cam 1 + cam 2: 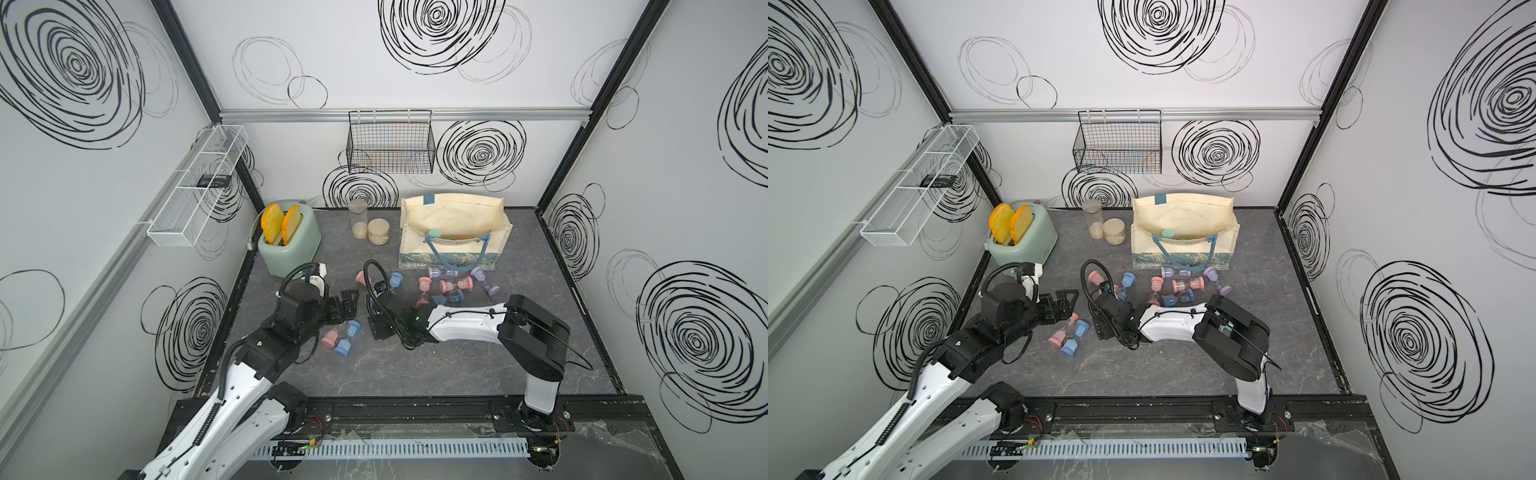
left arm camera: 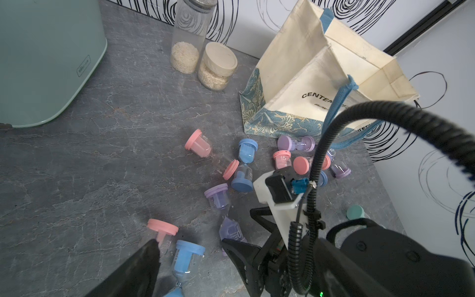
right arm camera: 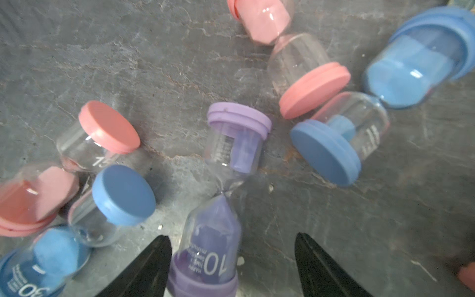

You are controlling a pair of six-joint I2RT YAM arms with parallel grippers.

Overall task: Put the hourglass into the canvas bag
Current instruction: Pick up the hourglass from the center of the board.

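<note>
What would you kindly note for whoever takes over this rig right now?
Left gripper: open, empty, near the pink and blue hourglasses.
Right gripper: open, jaws either side of the purple 10-minute hourglass lying on the table, not gripping.
Canvas bag: upright at the back, mouth open, a mint-capped item inside.
Done: approach only.
Left: close, lift, drop into the bag; other hourglasses lie before it.

- The canvas bag [image 1: 1183, 249] stands open at the back of the worktop [image 1: 1183, 365].
- Pink, blue and purple hourglasses [image 1: 1177, 286] lie scattered just before it.
- A mint toaster [image 1: 1034, 241] holds two slices.
</note>
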